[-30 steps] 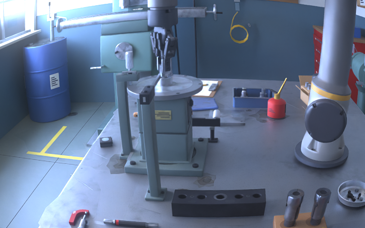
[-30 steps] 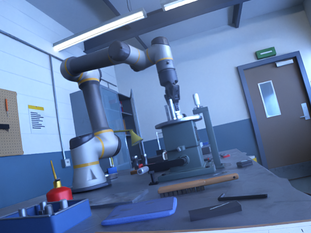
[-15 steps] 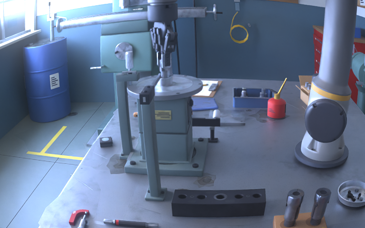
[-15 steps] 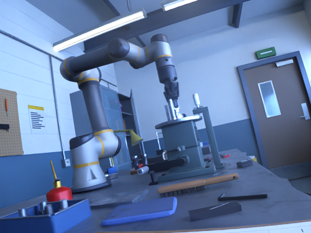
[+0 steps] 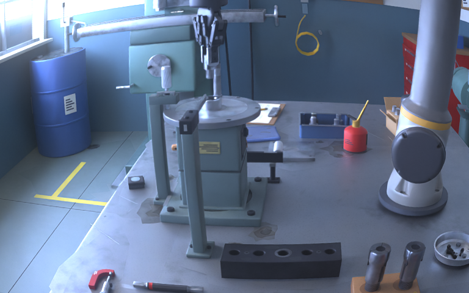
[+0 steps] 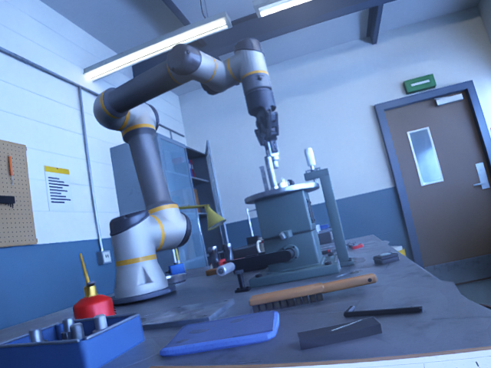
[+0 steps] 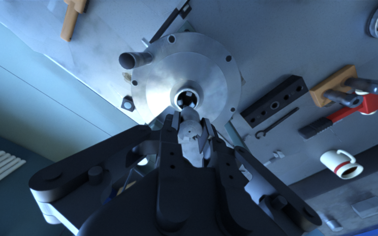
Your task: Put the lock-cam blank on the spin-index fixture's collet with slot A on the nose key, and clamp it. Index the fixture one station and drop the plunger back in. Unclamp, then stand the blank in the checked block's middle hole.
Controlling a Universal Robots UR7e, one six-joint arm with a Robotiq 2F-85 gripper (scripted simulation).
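On the left half of the bench stands the teal spin-index fixture (image 5: pixel 216 152), its round index plate on top with the collet (image 5: pixel 213 102) at the centre. Straight above the collet hangs my gripper (image 5: pixel 211 67), closed on the upper end of the lock-cam blank (image 5: pixel 216 81), a grey stepped pin held upright with its lower end just over the collet mouth (image 7: pixel 187 99). The white-knobbed plunger (image 5: pixel 166 77) sits on its post left of the plate. The clamp lever (image 5: pixel 268 156) sticks out to the right. The black checked block (image 5: pixel 281 259) lies at the near edge, its middle hole (image 5: pixel 283 252) empty.
The two teal posts (image 5: pixel 193 179) rise beside the index plate close to the gripper. Two spare collets (image 5: pixel 394 264) stand on a wooden base right of the block. A red oil can (image 5: pixel 355 135), blue tray (image 5: pixel 323 124) and my arm's base (image 5: pixel 415 172) are further right.
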